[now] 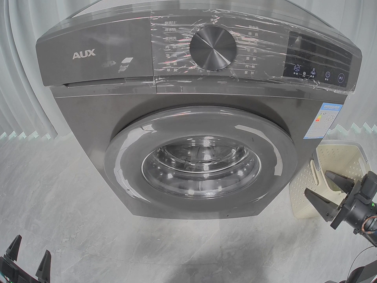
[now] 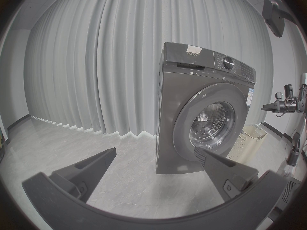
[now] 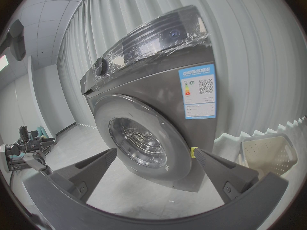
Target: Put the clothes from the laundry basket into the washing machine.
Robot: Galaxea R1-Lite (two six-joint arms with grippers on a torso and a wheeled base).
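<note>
Though under film point(image 1: 257, 40), washing machine point(image 1: 90, 114) lettering point(image 1: 171, 46)

I find the head camera close before the washing machine point(image 1: 98, 111), facing forward and down onto its round door point(image 1: 200, 162); the left wrist camera sits low and well back, facing the front obliquely from the left; the right wrist camera sits low and nearer, on the right; all three share the door and the laundry basket point(image 1: 337, 158).

Washing machine point(image 1: 94, 111): logo point(image 1: 83, 54) on drawer panel point(image 1: 106, 34); small print around dial point(image 1: 213, 47); blue energy label point(image 1: 323, 120).
</note>
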